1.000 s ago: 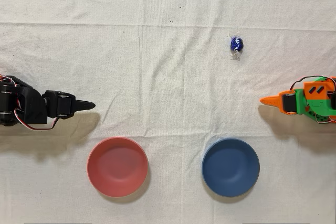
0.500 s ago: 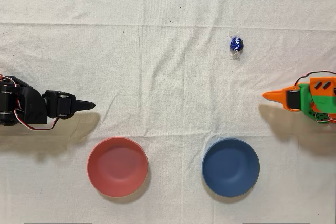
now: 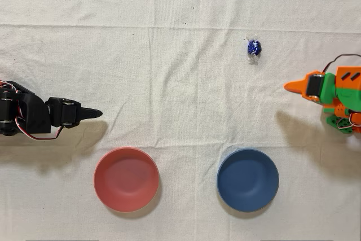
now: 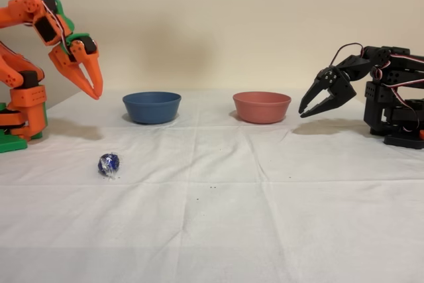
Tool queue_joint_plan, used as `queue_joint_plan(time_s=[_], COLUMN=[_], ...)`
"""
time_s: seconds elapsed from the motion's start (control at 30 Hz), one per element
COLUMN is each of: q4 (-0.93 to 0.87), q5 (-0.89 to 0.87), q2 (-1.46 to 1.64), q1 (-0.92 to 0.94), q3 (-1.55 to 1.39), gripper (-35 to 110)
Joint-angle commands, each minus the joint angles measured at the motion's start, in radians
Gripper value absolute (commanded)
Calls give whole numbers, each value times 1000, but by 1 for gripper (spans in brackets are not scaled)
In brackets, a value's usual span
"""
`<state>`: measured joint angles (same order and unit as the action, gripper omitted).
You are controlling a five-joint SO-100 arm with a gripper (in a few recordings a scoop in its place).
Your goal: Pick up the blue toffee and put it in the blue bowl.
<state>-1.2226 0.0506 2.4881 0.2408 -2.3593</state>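
The blue toffee (image 3: 254, 47) (image 4: 109, 163) lies on the white cloth, a small shiny foil ball with clear twisted ends. The blue bowl (image 3: 247, 179) (image 4: 152, 107) stands with nothing in it. My orange gripper (image 3: 290, 87) (image 4: 98, 93) hangs shut in the air with nothing held. In the overhead view it is at the right edge, to the right of and below the toffee and above the bowl. In the fixed view it hovers high at the left, pointing down, above and behind the toffee.
A pinkish-red bowl (image 3: 126, 179) (image 4: 262, 107) stands beside the blue one. The idle black arm (image 3: 34, 117) (image 4: 371, 91) sits at the left of the overhead view. The cloth is wrinkled, with open room between the toffee and the bowls.
My gripper has swung upward in the overhead picture, toward the toffee's row, and drawn slightly right. The toffee and both bowls have not moved.
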Motion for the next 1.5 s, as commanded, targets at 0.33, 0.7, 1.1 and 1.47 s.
queue_joint_plan(time_s=[0.33, 0.7, 1.1, 1.47], q4=[43, 129, 198, 227], q5=[314, 279, 206, 155], q2=[-225, -408, -658, -842], q1=[360, 442, 373, 342], q3=[167, 193, 321, 385], gripper=[0, 11, 26, 31])
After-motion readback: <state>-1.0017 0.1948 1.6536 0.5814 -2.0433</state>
